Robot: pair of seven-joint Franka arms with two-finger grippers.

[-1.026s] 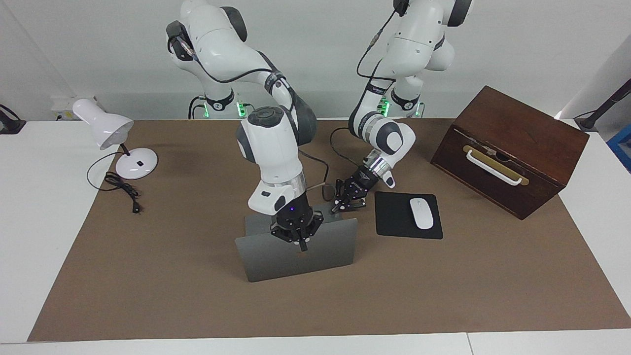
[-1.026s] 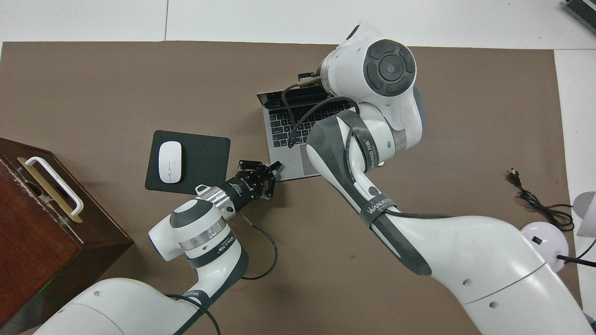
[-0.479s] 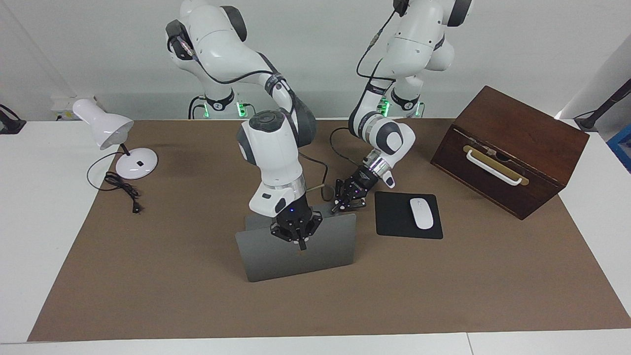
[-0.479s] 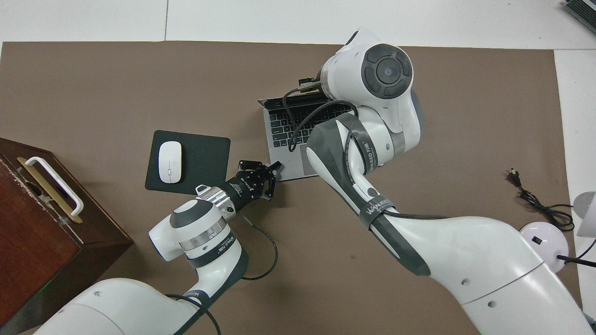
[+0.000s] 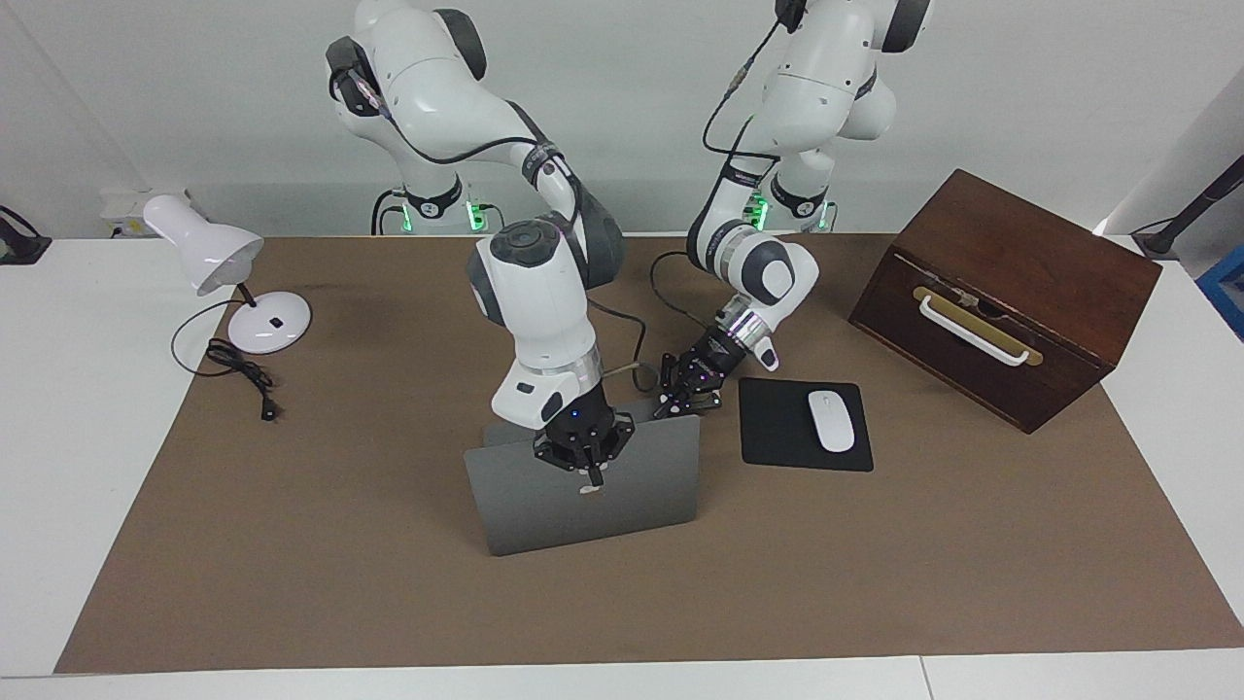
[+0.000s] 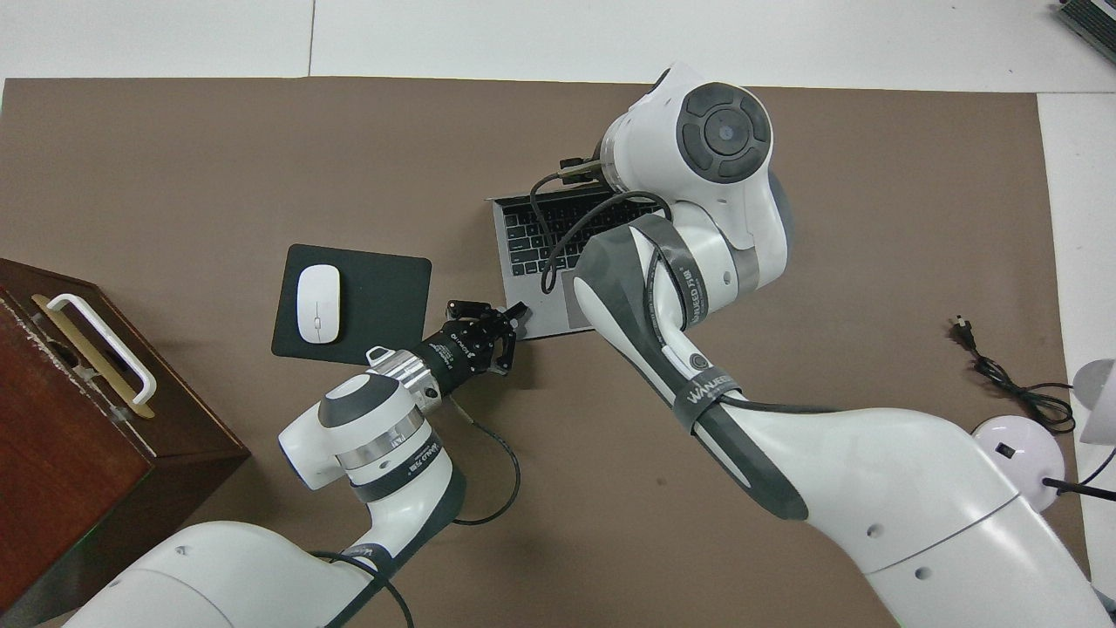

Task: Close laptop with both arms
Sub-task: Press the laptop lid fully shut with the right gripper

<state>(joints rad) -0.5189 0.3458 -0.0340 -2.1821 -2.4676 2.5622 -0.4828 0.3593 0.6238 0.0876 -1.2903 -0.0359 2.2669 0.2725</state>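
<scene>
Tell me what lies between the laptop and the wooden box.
Between the laptop and the wooden box lies the black mousepad with the white mouse on it; the facing view shows it best.

A robot lab — two white arms (image 5: 544, 292) bolted at a bare desk (image 5: 58, 437), plain walls, staged props.

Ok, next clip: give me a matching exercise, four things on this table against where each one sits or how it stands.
Things:
1. thin silver-grey metal laptop
2. white mouse
3. dark brown wooden box
4. small white desk lamp

Places or states:
A. at the right arm's end of the table
B. lid partly open, keyboard showing
C. on the black square mousepad
D. at the left arm's end, white handle on its front

Pairs: 1-B, 2-C, 3-D, 4-A
</scene>
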